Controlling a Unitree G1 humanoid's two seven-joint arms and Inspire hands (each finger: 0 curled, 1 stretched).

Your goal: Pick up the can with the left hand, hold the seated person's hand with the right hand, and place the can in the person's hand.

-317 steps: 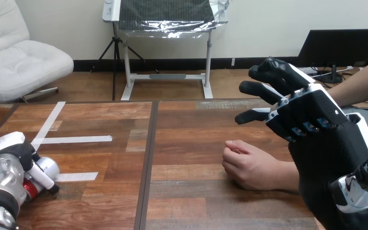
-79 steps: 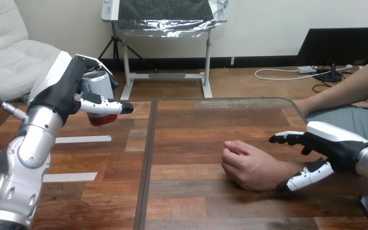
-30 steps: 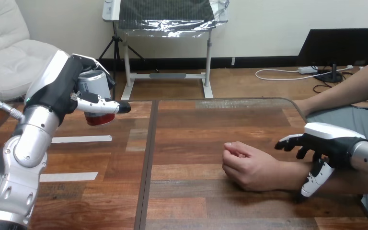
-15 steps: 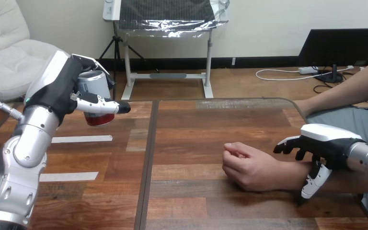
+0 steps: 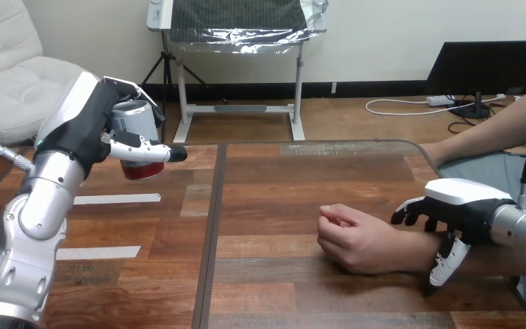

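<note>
Pickup done: my left hand (image 5: 85, 130) has its fingers wrapped round the can (image 5: 135, 123), held high over the counter's (image 5: 281, 205) left side; right hand (image 5: 462, 205) fingers are still open at the person's wrist (image 5: 418, 247); person's hand (image 5: 356, 236) rests fisted on the counter; handover remains.

3 white tape strips (image 5: 118, 199) lie on the table (image 5: 281, 178)

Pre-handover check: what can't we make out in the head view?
All head view.
The can: label and middle, hidden by the left hand curled round it.
The person's hand: palm, hidden by its own curled fingers.
The right hand: whether it touches the person's wrist; contact hidden under the hand itself.
</note>
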